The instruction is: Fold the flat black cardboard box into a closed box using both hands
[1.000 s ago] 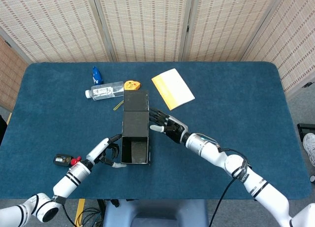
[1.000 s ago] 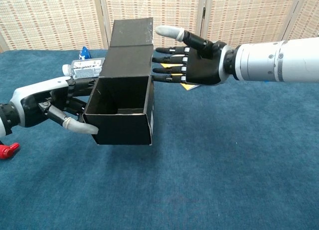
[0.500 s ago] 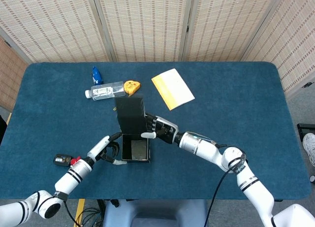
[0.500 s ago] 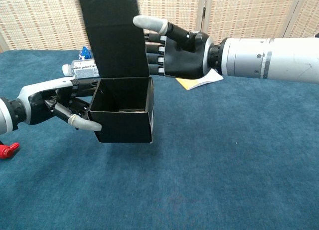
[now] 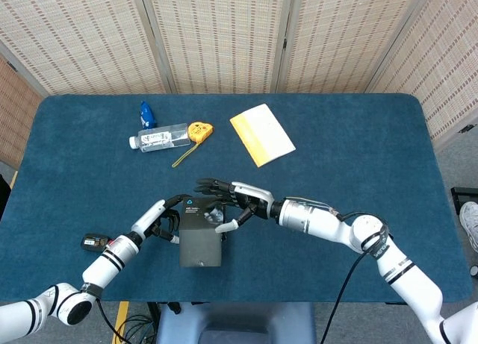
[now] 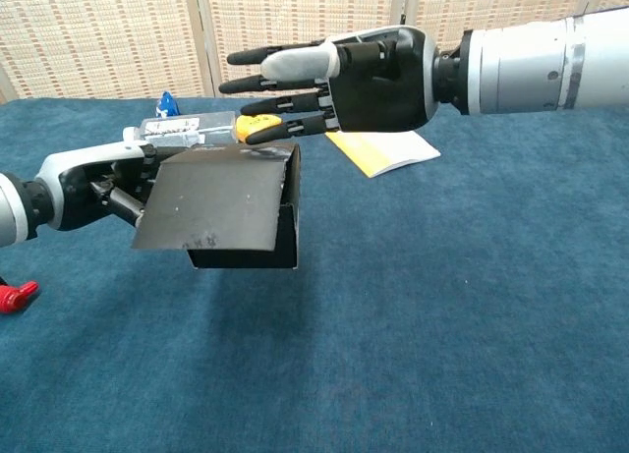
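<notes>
- Since the earlier frame, the lid (image 6: 211, 209) has swung from upright down over the box (image 5: 202, 236), and the right hand (image 6: 339, 78) has followed it from behind to above.
- Now the box stands on the counter (image 5: 358, 172), near the front edge, with the lid slanting and not yet flat.
- Right hand hovers over the hinge with fingers spread, holding nothing.
- Left hand (image 5: 166, 219) braces the left wall; its fingers are partly hidden, so I cannot tell their state.
- Closing is the step in hand, I judge; next, press the lid down and tuck its front flap inside.
</notes>
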